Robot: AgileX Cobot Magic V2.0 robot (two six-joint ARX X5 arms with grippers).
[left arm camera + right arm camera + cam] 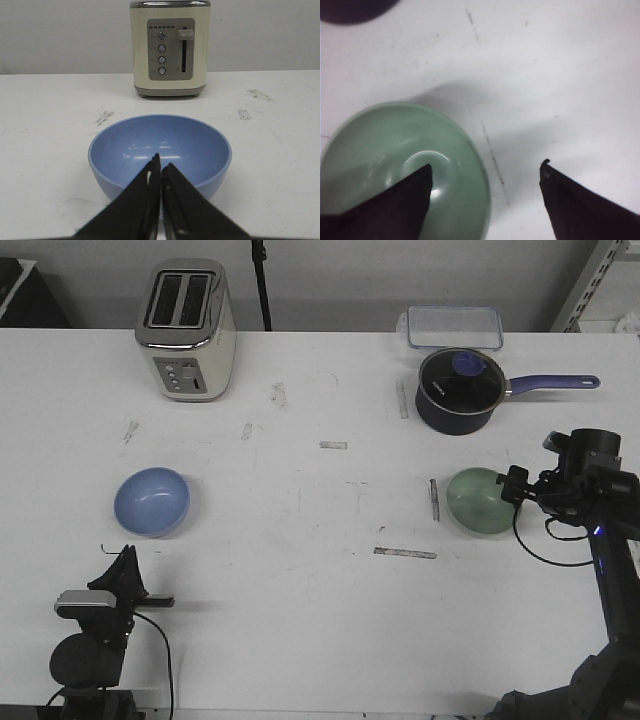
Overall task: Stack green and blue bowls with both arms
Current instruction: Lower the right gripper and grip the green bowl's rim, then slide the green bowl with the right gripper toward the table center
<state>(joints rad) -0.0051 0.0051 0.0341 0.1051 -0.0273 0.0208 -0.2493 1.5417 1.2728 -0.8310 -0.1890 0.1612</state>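
Note:
The blue bowl (152, 502) sits upright on the white table at the left. My left gripper (126, 554) is low at the front left, just short of it, shut and empty. In the left wrist view its closed tips (161, 167) point at the blue bowl's (160, 142) near rim. The green bowl (476, 502) sits at the right. My right gripper (514, 486) is at its right rim, open. In the right wrist view the gripper (486, 165) straddles the green bowl's (385, 155) rim, one finger over the inside and one over the table, and holds nothing.
A cream toaster (185, 330) stands at the back left, also in the left wrist view (170, 47). A dark saucepan (458, 390) with a purple handle and a clear lidded box (452, 325) stand at the back right, close behind the green bowl.

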